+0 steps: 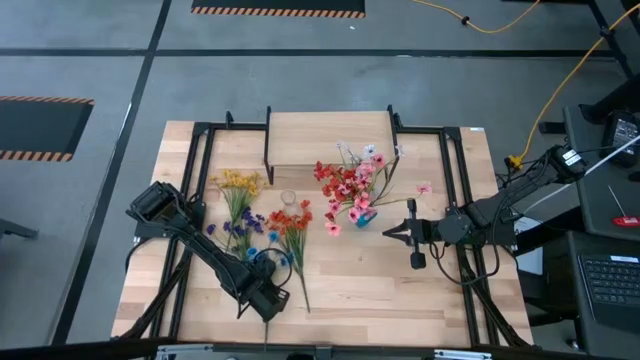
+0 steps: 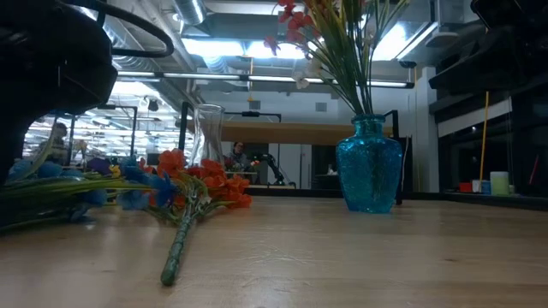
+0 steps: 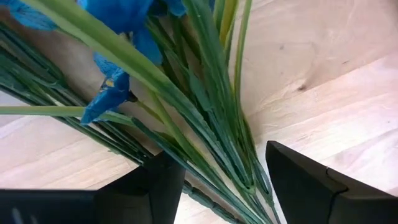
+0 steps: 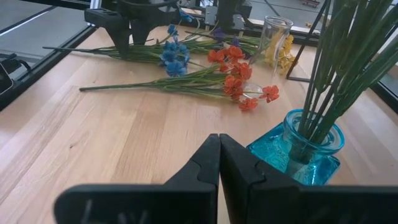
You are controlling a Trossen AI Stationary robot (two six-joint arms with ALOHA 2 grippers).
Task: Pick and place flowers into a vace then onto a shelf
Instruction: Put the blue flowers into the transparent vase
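Several flower sprays lie flat on the table at the left: yellow, purple, blue and orange-red. My left gripper points down over the bundled green stems of the blue spray. It is open, with one finger on each side of them. A blue glass vase stands upright mid-table and holds red, pink and white flowers. My right gripper hangs shut just to its right, holding nothing. The shelf stands at the far edge. My left gripper straddles the stems from above, its fingers on either side of them. The stems run close along the inner side of one finger. I cannot tell whether it touches them. The stems lie on the table.
A clear glass vase stands upright between the yellow and the orange-red spray. The orange-red spray's long stem runs toward the near edge just right of my left gripper. Black frame rails run along both sides of the table.
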